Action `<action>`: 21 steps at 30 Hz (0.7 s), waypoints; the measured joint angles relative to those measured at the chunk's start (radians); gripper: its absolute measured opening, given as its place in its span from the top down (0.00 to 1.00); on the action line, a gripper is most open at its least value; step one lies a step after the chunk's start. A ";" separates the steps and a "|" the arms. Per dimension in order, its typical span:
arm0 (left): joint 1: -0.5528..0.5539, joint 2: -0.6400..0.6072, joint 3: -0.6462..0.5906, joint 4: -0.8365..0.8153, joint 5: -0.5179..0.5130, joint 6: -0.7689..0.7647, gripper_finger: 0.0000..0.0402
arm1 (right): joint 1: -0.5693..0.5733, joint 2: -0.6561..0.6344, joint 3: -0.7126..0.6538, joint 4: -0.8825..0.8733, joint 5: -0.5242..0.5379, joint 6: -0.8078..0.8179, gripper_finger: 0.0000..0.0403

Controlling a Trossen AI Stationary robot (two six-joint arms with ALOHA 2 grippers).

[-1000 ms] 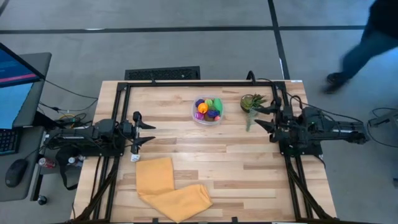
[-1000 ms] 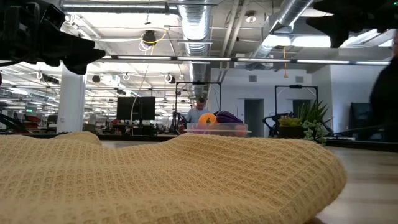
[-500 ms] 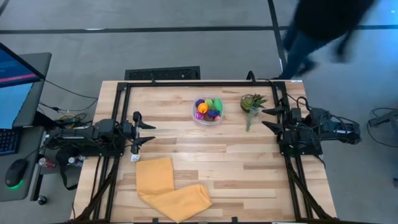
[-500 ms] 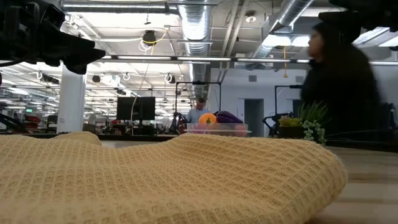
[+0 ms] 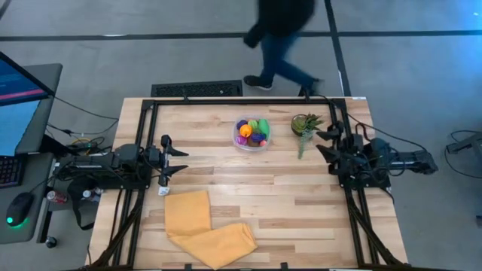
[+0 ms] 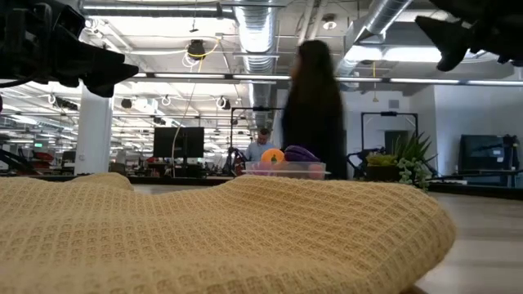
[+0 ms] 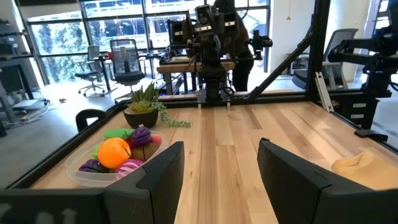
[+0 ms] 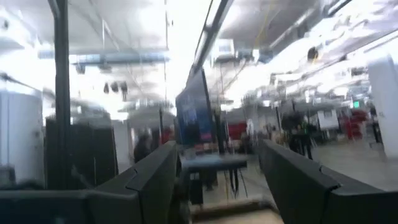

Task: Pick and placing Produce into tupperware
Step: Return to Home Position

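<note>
The round clear tupperware stands on the table's far middle, and the produce lies piled in it: orange, purple, magenta and green pieces. The left wrist view shows the tub with an orange piece on top; the low view shows it beyond the cloth. My left gripper is open and level at the table's left side, clear of everything. My right gripper is open at the right side, beside the potted plant, with nothing between its fingers.
A folded yellow waffle cloth lies at the near middle and fills the foreground of the low view. The small potted plant stands right of the tub. A person walks past just beyond the table's far edge.
My right gripper has drawn back a little toward the table's right edge and tipped its fingers upward; it stays open. The person has walked from the right to the middle behind the far edge. The tub, produce, plant and cloth have kept still.
</note>
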 joint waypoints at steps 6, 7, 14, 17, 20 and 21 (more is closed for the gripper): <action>0.000 0.000 0.000 0.000 0.000 0.001 0.52 | 0.001 0.009 -0.011 0.070 0.001 0.001 0.37; 0.000 0.000 0.000 0.000 0.000 0.002 0.52 | 0.001 0.009 -0.011 0.081 0.001 0.001 0.37; 0.000 0.000 0.000 0.000 0.000 0.004 0.52 | 0.001 0.005 -0.012 0.059 0.000 -0.013 0.37; 0.000 0.000 0.000 0.000 0.000 0.004 0.52 | 0.001 -0.001 -0.012 -0.006 0.000 -0.006 0.37; 0.000 0.000 0.000 0.000 0.000 0.004 0.52 | 0.002 -0.001 -0.012 -0.108 0.013 0.039 0.37; 0.000 0.000 0.000 0.000 0.000 0.004 0.52 | 0.001 -0.001 -0.012 -0.146 0.019 0.057 0.37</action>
